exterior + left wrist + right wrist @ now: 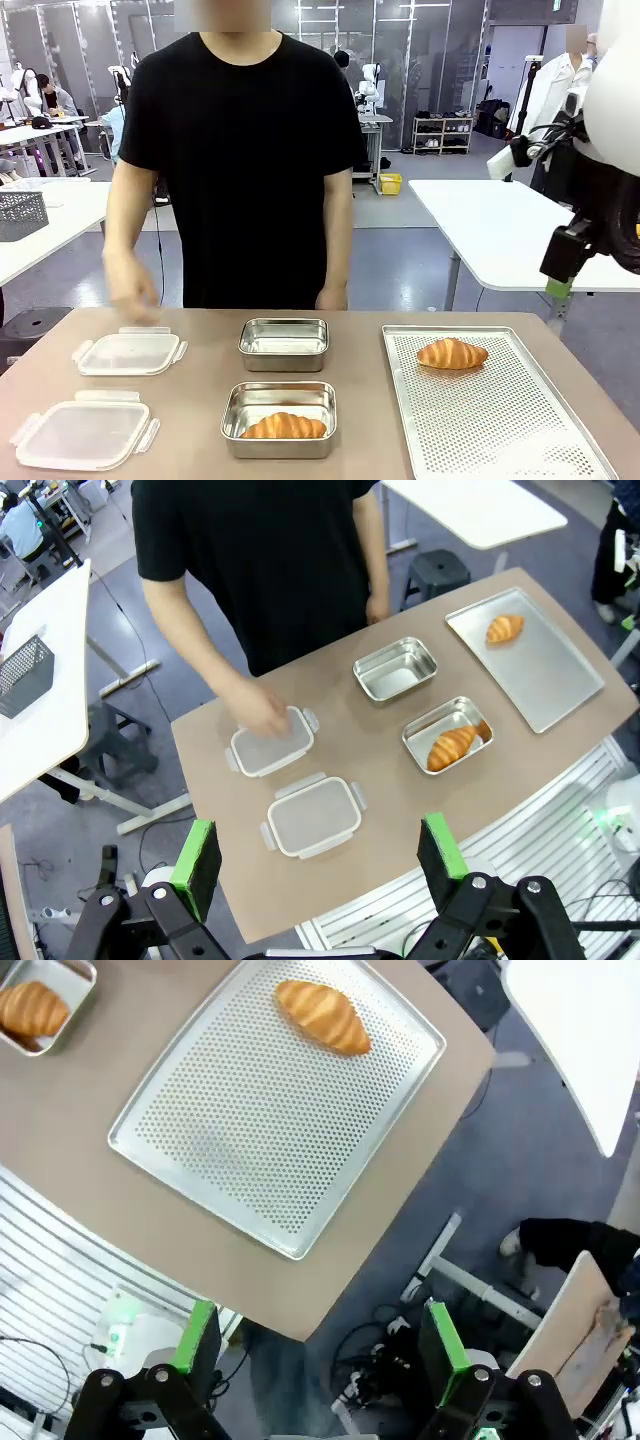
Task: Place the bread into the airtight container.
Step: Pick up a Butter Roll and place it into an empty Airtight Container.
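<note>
left gripper (318, 850) and right gripper (320, 1335) both hang wide open, nothing in them, high up. ahead of the right jaws is the perforated tray (250, 1150), with the loose croissant (323, 1016) at its far end. the other croissant (285, 426) already sits in a steel container (280, 448) further off to one side. pinch that glossy curve off-centre and i reckon it rolls out or gets squashed.

The setting is presenting as a robotics laboratory in an open hall: white work tables (500, 225) are standing apart on a grey floor (410, 270), and glazed partitions (440, 50) are lining the far side. A low shelf rack (442, 133) is holding shoes, and cables (375, 1345) are lying beneath the brown test table (210, 340).
</note>
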